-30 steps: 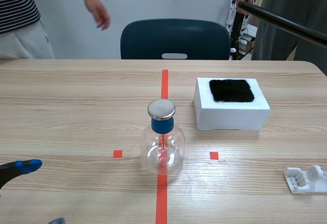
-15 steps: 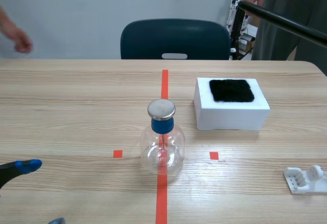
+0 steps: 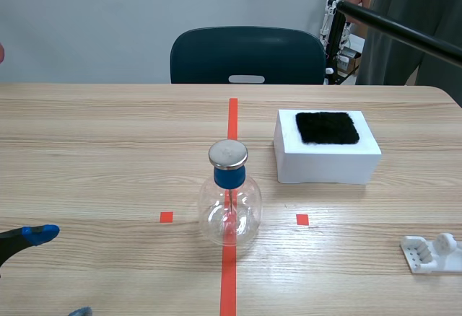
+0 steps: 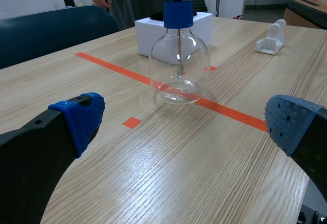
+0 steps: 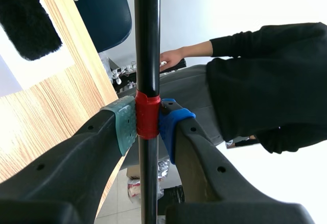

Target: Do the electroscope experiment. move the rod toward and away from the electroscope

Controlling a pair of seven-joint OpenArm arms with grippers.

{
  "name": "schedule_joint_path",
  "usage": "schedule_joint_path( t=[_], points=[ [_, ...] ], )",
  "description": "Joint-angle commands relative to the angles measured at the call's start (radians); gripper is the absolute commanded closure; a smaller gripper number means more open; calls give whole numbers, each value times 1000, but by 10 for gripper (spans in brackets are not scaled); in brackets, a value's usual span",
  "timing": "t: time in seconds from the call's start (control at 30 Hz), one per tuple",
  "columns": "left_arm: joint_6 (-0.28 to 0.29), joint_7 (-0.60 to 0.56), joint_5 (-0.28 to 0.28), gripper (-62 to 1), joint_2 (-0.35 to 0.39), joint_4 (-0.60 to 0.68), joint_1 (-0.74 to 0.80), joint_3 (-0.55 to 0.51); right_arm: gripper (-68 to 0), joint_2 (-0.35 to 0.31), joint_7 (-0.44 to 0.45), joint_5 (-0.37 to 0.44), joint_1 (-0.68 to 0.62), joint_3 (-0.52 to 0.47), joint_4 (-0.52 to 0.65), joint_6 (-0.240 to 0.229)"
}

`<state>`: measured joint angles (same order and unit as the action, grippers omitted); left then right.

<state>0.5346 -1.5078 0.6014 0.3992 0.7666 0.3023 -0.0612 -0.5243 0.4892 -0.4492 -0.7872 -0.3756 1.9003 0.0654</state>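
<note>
Scene view: long stiff black rod (image 3: pixel 404 31) high, well apart from round clear glass electroscope flask (image 3: pixel 229 200).
Left wrist view: left gripper (image 4: pixel 184 127) spread wide, empty; flask ahead of it.
Right wrist view: right gripper (image 5: pixel 147 124) clamps rod at its red band (image 5: pixel 146 112); likely light, rigid, slippery.

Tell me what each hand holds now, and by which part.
The right hand grips the long black rod at its red tape band. The left hand is open and holds nothing.
</note>
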Motion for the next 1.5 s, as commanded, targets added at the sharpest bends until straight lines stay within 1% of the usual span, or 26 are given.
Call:
schedule_joint_path(
  t=[0.0, 0.5, 0.67, 1.47],
  points=[
    [3, -46, -13, -623, 3, 15, 5, -11, -2, -15, 3, 7, 14, -5, 11, 11],
    [3, -46, -13, -623, 3, 15, 5, -11, -2, -15, 2, 7, 14, -5, 11, 11],
    [3, -46, -13, -623, 3, 15, 5, -11, -2, -15, -20, 7, 14, -5, 11, 11],
    [3, -46, -13, -623, 3, 15, 5, -11, -2, -15, -20, 7, 14, -5, 11, 11]
  ],
)
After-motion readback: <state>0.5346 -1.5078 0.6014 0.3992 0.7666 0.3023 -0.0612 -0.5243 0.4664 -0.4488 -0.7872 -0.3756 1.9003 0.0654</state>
